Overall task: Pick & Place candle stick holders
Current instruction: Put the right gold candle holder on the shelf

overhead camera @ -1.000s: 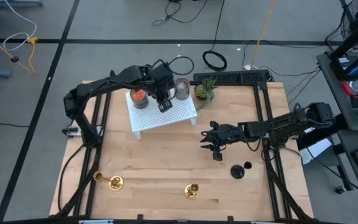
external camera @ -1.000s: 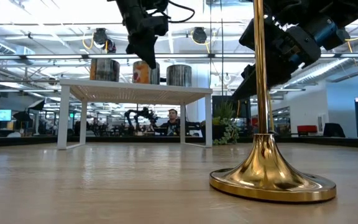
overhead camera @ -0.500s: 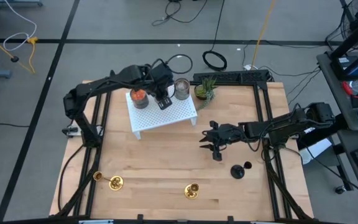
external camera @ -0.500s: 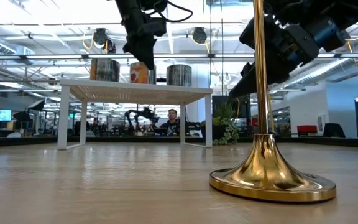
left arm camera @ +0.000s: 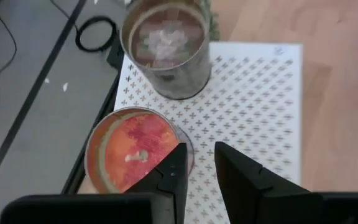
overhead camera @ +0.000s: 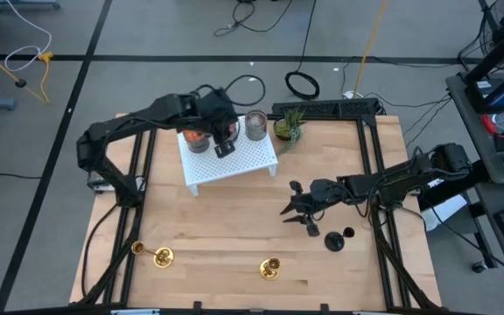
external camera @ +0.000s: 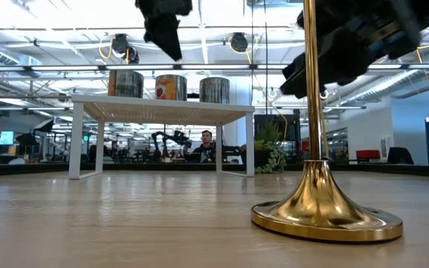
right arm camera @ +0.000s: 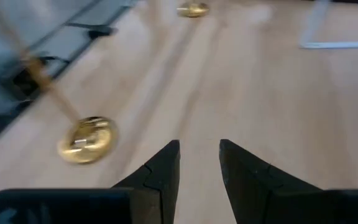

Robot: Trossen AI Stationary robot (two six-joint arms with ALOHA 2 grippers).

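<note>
The right gripper (overhead camera: 300, 216) hovers empty, fingers narrowly parted, over the bench (overhead camera: 226, 236) — the black holder (overhead camera: 332, 241) lies just beside it, far nearer than the left gripper (overhead camera: 223, 143) over the rack (overhead camera: 248, 157).

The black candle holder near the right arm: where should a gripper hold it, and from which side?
Grip the black holder by its thin stem, probably from above, fingers either side. It seems tipped over, round base at one end, so the stem is the narrowest part. The right gripper is nearest.
</note>
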